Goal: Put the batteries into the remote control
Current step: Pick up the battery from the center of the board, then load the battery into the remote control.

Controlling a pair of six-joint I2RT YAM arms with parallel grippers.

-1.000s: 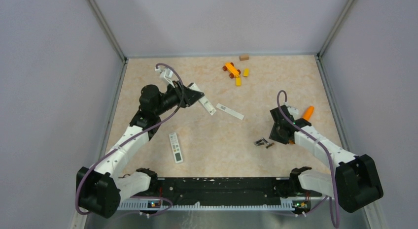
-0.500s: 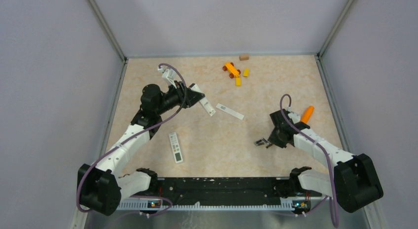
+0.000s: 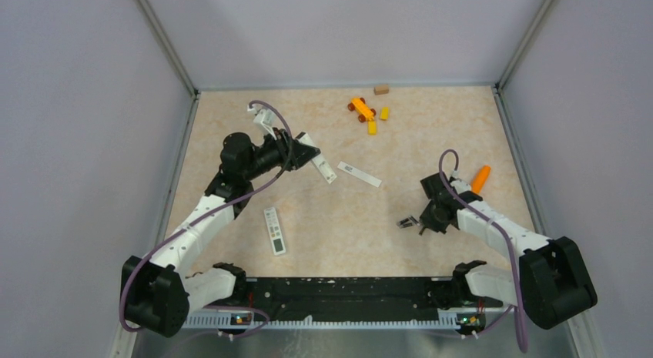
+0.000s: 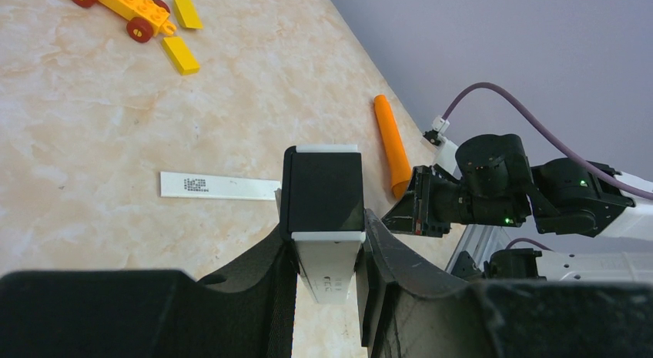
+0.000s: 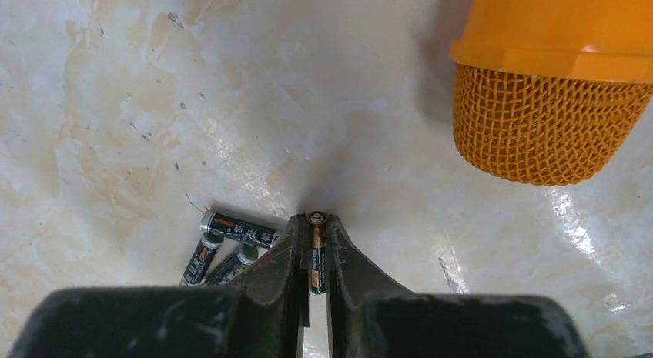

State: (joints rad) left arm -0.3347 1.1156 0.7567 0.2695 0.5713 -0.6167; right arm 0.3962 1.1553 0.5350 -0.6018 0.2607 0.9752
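Note:
My left gripper [image 3: 306,152] is shut on the white remote control [image 3: 324,168] and holds it tilted above the table. In the left wrist view the remote [image 4: 323,242] sits between the fingers [image 4: 273,269] with its glossy black end [image 4: 322,190] facing the camera. The thin white back cover [image 3: 359,173] lies flat beside it, also visible in the left wrist view [image 4: 219,185]. My right gripper [image 5: 314,223] is down at the table, shut on one battery [image 5: 316,258] held lengthwise. Three loose batteries [image 5: 231,229] lie just to its left, seen from above as small dark cells [image 3: 405,221].
An orange microphone [image 3: 480,176] lies just behind the right gripper, and its mesh head [image 5: 550,104] is close by. A second white remote with buttons [image 3: 274,230] lies at front left. An orange toy car [image 3: 359,108], yellow bricks [image 3: 383,113] and a tan block [image 3: 380,88] are at the back.
My right gripper has moved toward the near side, down onto the batteries, and closed on one. The left gripper with the remote has barely shifted.

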